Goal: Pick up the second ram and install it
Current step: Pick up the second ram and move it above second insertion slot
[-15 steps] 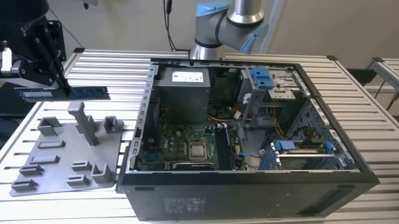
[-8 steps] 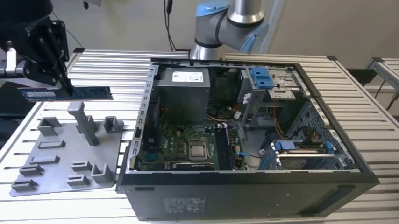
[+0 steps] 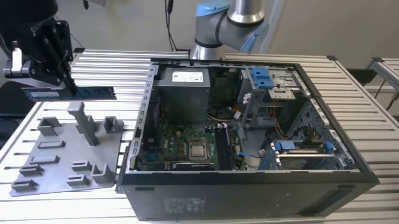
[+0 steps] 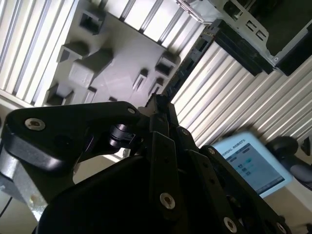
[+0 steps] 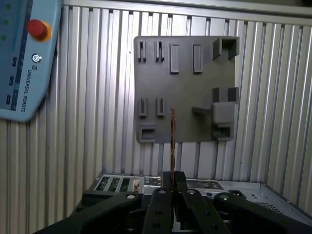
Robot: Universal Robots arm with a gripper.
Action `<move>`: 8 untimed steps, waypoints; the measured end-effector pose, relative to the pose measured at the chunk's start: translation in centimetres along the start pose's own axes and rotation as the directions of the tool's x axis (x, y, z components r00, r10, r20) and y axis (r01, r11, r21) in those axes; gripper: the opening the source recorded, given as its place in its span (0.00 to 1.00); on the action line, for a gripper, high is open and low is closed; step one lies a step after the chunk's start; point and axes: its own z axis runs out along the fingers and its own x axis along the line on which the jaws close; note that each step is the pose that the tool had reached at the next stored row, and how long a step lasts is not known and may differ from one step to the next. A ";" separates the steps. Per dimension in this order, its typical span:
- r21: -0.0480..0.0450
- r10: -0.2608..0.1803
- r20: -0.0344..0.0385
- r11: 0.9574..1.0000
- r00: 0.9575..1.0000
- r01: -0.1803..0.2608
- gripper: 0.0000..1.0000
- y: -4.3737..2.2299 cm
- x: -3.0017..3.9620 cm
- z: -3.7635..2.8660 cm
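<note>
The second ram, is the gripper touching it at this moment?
Touching. In the first wrist view the second ram runs edge-on into the gripper, pinched between its fingertips; the exterior view shows it held above the grey fixture plate.

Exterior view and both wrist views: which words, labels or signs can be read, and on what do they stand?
Nothing can be quoted beyond a maker's mark.
second ram: pale label, print too small.
power supply: white label, print too small.
computer case wall: pale print, too small.
teach pendant: maker's name in capitals, left unquoted; screen text too small.
</note>
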 end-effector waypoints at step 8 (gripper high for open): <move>0.000 0.000 0.000 1.000 1.000 0.000 0.14 -1.54 0.07 0.02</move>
